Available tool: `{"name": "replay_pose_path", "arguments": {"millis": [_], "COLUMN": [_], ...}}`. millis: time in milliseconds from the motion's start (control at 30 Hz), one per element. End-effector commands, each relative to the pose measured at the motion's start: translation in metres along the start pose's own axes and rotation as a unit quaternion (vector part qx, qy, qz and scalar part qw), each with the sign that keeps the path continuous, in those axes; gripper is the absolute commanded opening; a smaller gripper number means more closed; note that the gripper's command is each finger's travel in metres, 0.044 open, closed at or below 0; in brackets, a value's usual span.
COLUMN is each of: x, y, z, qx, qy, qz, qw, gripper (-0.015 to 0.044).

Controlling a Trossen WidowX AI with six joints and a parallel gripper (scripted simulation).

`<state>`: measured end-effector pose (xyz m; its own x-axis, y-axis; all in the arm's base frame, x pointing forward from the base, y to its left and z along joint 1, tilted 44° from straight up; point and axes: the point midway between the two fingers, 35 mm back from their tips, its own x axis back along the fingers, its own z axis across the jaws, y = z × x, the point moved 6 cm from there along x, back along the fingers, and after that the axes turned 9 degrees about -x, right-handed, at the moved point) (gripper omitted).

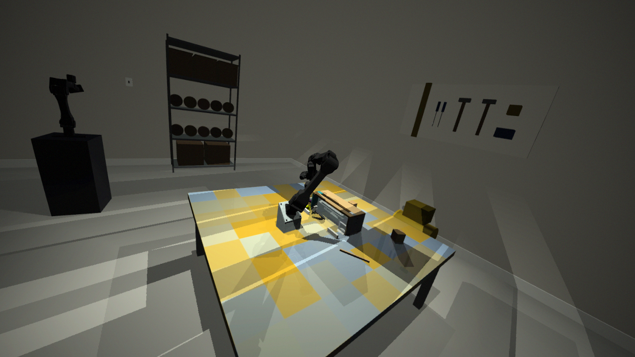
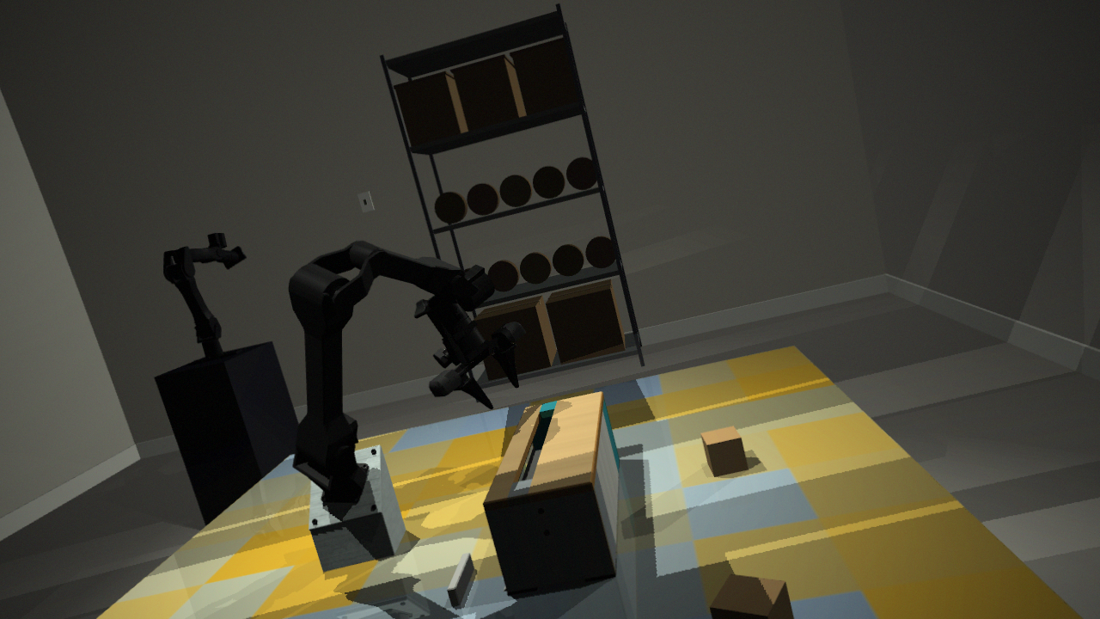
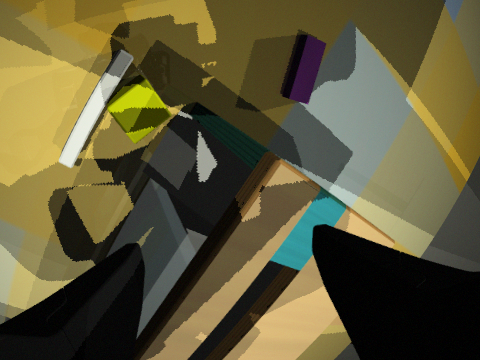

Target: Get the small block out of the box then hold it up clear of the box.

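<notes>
A yellow-green block lies on the table outside the box, beside a white bar and near the teal end of the box. The box stands upright, with a wooden top and a long slot; a teal piece fills one end of the slot. My gripper is partly open and empty. It hangs above the teal end of the box, with the block beyond the fingertips in the wrist view. In the exterior view the block is hidden.
A purple block lies past the box's teal end. Another white bar lies by the box's other end. Brown blocks stand behind the box. A thin dark rod lies on the table.
</notes>
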<state>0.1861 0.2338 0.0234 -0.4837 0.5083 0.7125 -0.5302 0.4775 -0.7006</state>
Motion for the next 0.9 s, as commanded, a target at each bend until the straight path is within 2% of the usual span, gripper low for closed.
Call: {"name": "replay_pose_path", "arguments": {"millis": [0, 633, 867], "x": [0.0, -0.003, -0.087], "y": [0.019, 0.02, 0.032], "z": [0.006, 0.006, 0.034], "qx": [0.435, 0.438, 0.438], "qy": [-0.001, -0.001, 0.0], "qz": [0.059, 0.059, 0.06], "qw": [0.899, 0.897, 0.897], "gripper": [0.0285, 0.0285, 0.0285]}}
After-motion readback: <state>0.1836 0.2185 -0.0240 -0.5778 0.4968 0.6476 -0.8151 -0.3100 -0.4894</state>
